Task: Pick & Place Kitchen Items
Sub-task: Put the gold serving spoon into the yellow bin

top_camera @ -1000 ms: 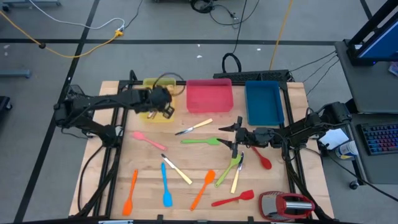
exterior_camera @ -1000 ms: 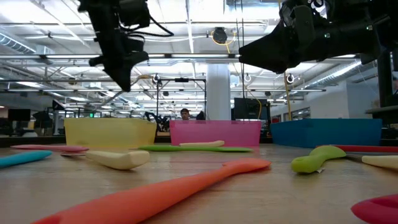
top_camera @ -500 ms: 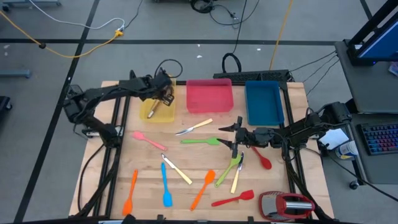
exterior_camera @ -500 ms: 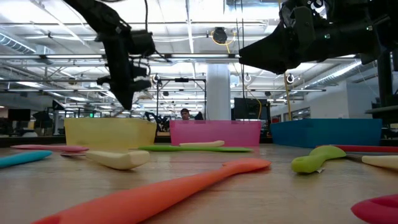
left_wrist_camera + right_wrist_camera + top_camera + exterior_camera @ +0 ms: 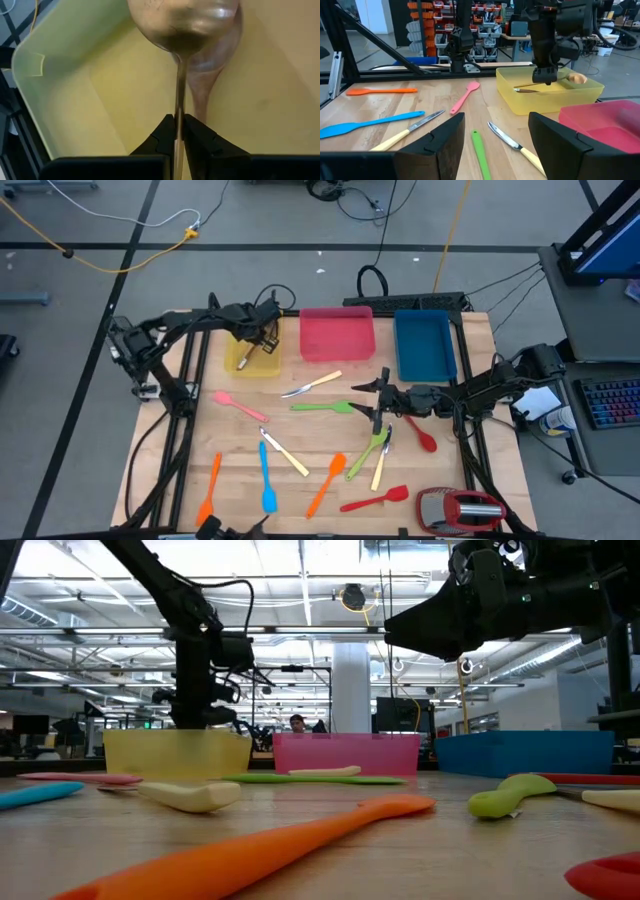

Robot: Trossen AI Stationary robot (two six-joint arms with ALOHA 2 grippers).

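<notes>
1. The left arm reaches across the table's far left side, wrist bent down, with the left gripper (image 5: 262,340) low and pointing downward.
2. Its fingers (image 5: 165,134) are pinched together with only a thin slit between them.
3. The right arm stretches inward from the right edge; the right gripper (image 5: 372,402) hangs above mid-table, fingers (image 5: 438,140) spread wide.

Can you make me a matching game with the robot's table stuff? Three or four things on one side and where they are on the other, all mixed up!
Things:
1. metal spoon
2. left pincer
3. right pincer
4. red-and-silver gadget

Places or states:
A. open, above the table's middle
B. on the table's near right corner
C. inside the yellow tray
D. shut on the spoon's thin handle

Pairs: 1-C, 2-D, 3-A, 4-B
</notes>
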